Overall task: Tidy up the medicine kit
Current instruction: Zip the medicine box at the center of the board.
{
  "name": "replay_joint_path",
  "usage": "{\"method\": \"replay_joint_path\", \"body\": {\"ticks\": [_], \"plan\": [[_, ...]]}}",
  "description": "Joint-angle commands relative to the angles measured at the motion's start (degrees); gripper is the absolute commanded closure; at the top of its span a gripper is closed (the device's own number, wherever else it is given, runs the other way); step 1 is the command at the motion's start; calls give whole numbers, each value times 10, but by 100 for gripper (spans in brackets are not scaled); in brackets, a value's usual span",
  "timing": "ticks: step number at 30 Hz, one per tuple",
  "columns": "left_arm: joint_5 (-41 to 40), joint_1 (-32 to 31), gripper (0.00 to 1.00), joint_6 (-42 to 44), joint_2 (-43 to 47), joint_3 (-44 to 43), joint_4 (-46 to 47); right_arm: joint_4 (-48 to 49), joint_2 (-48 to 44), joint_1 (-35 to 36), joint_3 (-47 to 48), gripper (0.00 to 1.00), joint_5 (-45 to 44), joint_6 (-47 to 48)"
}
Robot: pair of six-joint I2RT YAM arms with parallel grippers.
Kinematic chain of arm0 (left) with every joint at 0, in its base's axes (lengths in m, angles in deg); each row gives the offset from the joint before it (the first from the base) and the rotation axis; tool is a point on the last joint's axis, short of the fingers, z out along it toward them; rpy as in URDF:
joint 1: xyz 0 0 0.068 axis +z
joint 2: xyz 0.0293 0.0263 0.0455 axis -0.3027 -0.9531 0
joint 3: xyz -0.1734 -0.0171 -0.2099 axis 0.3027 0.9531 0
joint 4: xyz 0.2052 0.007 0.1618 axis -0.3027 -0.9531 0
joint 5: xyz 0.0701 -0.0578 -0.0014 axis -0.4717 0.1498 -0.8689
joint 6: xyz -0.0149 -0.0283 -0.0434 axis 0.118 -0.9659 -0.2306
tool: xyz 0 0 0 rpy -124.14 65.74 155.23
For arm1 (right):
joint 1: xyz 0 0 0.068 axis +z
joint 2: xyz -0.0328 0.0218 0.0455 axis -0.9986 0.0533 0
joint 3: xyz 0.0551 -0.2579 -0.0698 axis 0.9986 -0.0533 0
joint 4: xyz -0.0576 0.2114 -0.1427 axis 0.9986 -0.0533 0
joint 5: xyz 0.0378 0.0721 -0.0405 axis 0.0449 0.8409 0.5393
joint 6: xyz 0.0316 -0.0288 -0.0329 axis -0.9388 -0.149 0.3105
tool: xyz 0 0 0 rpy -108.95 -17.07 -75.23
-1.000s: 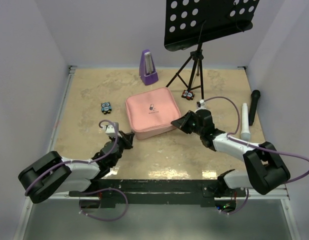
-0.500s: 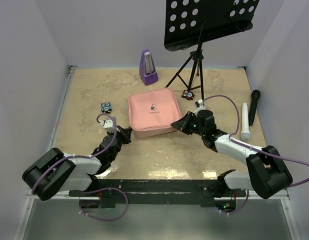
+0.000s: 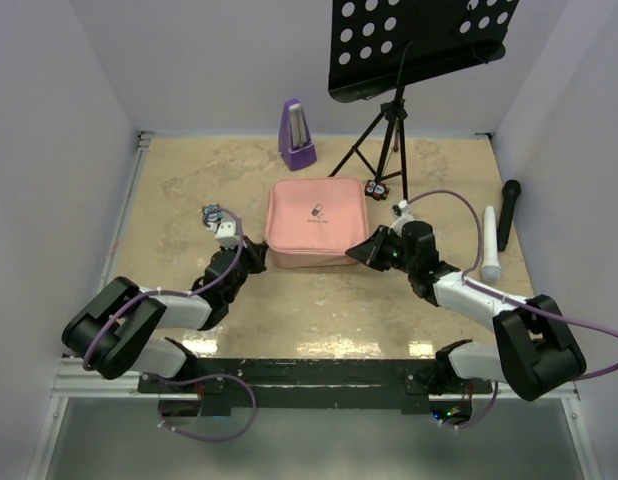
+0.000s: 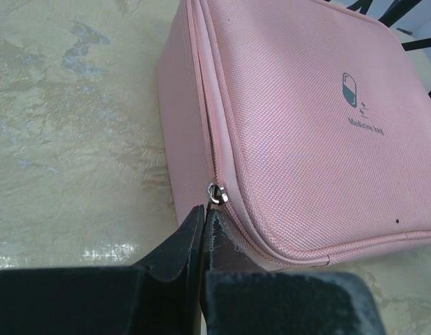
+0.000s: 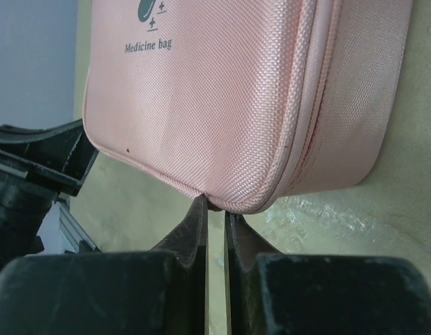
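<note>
The pink medicine kit (image 3: 319, 222) lies zipped shut in the middle of the table, its pill logo facing up. My left gripper (image 3: 257, 255) is at its near left corner. In the left wrist view the jaws (image 4: 203, 209) are pressed together just under the silver zip ring (image 4: 215, 192) on the kit (image 4: 306, 139), pinching the thin pull. My right gripper (image 3: 361, 250) is at the near right corner. In the right wrist view its narrowly parted fingers (image 5: 215, 204) nip the edge seam of the kit's lid.
A purple metronome (image 3: 296, 135) stands at the back. A black music stand's tripod (image 3: 389, 130) is behind the kit's right side. Small packets lie left (image 3: 212, 213) and right (image 3: 375, 188) of the kit. A white microphone (image 3: 490, 245) and a black one (image 3: 508, 212) lie at the right.
The kit has turned square to the table and shifted back and to the right. The left gripper moved with it, its arm stretching forward.
</note>
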Motion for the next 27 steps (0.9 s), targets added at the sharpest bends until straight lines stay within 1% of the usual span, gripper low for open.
{"method": "replay_joint_path", "body": {"ticks": [1, 4, 6, 10, 11, 12, 14, 15, 16, 18, 21, 27], "plan": [[-101, 39, 100, 13, 28, 23, 30, -54, -19, -26, -22, 100, -9, 90], [-113, 31, 100, 5, 70, 54, 22, -60, -19, -30, -10, 100, -12, 92], [-133, 11, 100, 10, 100, 65, 5, -60, -16, -32, -1, 100, -13, 91], [-144, -23, 100, 12, 138, 76, -23, -54, 8, -33, 31, 100, -4, 88], [-153, -33, 100, 8, 146, 79, -29, -50, 7, -34, 34, 95, 1, 88], [-157, -41, 100, 5, 151, 84, -29, -41, 0, -33, 36, 85, 9, 84], [-160, -54, 100, -1, 152, 90, -28, -20, -21, -28, 34, 62, 30, 71], [-163, -61, 100, -2, 148, 91, -28, -15, -30, -22, 35, 52, 43, 66], [-164, -70, 100, -3, 146, 91, -25, -24, -37, -10, 38, 45, 46, 60], [-164, -83, 100, -9, 141, 91, -25, -29, -50, 19, 39, 37, 43, 45], [-166, -101, 100, -21, 136, 96, -13, -10, -68, 57, 26, 32, 37, -1], [-164, -149, 100, -29, 107, 98, 15, 45, -56, 99, 2, 30, 36, -77]]}}
